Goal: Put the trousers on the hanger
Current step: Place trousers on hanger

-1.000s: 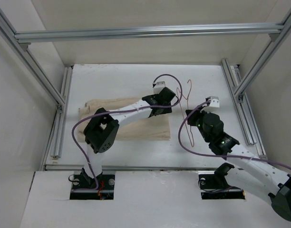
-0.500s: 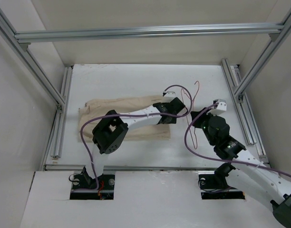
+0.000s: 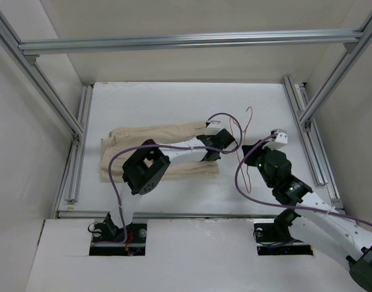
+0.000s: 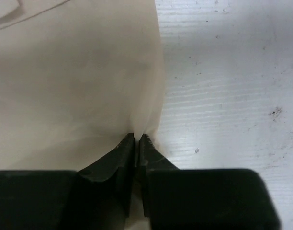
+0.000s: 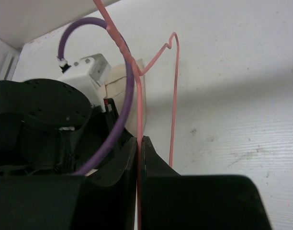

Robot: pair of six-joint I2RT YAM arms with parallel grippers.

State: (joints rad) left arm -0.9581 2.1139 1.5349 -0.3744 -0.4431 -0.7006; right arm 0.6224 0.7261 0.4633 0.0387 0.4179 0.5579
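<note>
Trousers (image 3: 134, 135): beige, wrinkled, laid out lengthwise across the left and centre of the white worktop (image 3: 174, 100). Their right-hand edge is pinched in the left tool (image 4: 137, 140), whose two black fingers are closed to a sliver on a small fold of the cloth. Hanger (image 5: 173, 105): thin pink wire, just right of that trouser edge, one strand clamped between the pressed-together fingers of the right tool (image 5: 140, 141).
</note>
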